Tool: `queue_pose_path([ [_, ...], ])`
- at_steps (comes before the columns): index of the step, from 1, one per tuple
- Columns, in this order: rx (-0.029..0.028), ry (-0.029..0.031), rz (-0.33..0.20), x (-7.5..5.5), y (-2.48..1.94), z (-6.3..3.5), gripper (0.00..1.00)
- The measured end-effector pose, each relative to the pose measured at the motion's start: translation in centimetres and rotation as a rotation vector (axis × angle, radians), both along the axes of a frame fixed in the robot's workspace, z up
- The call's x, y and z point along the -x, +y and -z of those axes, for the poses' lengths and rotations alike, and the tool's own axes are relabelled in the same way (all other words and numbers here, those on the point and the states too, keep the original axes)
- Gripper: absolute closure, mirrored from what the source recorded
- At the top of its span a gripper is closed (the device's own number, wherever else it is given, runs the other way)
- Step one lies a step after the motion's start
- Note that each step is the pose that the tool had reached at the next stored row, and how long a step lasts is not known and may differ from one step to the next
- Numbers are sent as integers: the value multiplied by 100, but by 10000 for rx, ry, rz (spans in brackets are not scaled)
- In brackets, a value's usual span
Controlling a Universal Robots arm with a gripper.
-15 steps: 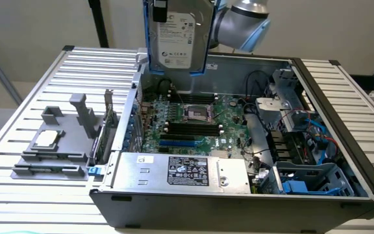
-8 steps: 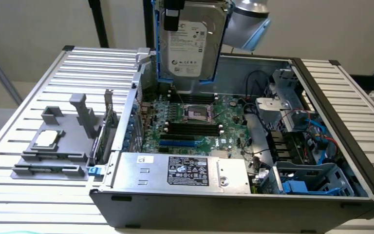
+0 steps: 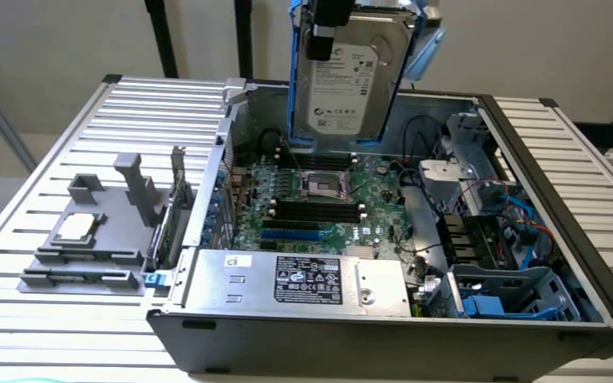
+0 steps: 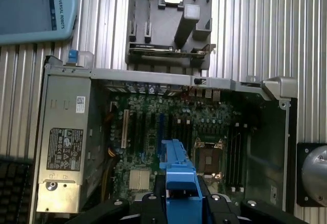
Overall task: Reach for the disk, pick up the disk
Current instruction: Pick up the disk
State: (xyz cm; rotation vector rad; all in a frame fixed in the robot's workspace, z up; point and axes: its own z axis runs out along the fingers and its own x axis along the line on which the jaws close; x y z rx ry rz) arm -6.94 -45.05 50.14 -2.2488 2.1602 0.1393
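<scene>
A ribbed metal table [image 3: 61,136] fills the foreground under even, soft light. Behind it stands a plain beige wall [image 3: 61,40], crossed by 2 dark vertical poles [image 3: 163,40] near the middle.

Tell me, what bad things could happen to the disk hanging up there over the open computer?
1. The disk hangs high in the end effector, gripped near its top edge. If the grip slips, it could fall onto the motherboard directly below.
2. Its blue carrier is the part between the fingers; plastic might flex and let the drive tilt.
3. Swinging sideways could bump the case wall.
</scene>
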Motion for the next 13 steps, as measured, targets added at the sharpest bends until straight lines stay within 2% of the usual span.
queue_pose_path([
  [9,0,0,-1,-409,-158,0,67],
  [13,1,3,0,-563,-251,0,67],
])
